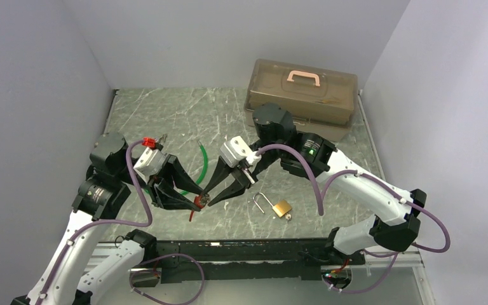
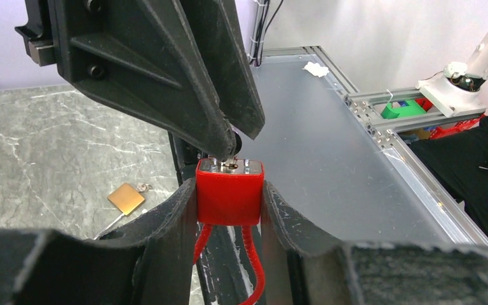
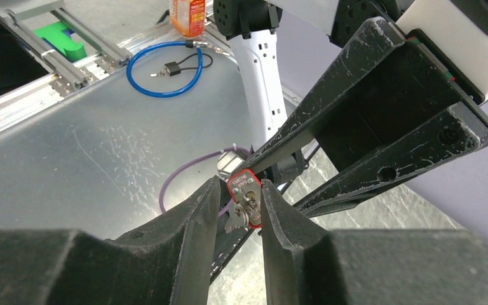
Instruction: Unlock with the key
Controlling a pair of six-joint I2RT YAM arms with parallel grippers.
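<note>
A red padlock (image 1: 200, 201) with a red cable shackle (image 2: 255, 267) hangs above the table near its front edge. My left gripper (image 1: 197, 200) is shut on the padlock's body (image 2: 229, 194), one finger on each side. A small silver key (image 3: 249, 213) on a ring sits in the keyhole on the padlock's (image 3: 244, 183) metal face. My right gripper (image 1: 208, 198) comes at that face from the right. Its fingers straddle the key, and a gap shows between the left finger (image 3: 206, 203) and the key, so it stands open.
A brass padlock (image 1: 281, 208) with its shackle swung open lies on the marble table (image 1: 165, 114) just right of the grippers. A green cable (image 1: 202, 162) lies behind them. A brown toolbox (image 1: 302, 95) with a pink handle stands at the back right.
</note>
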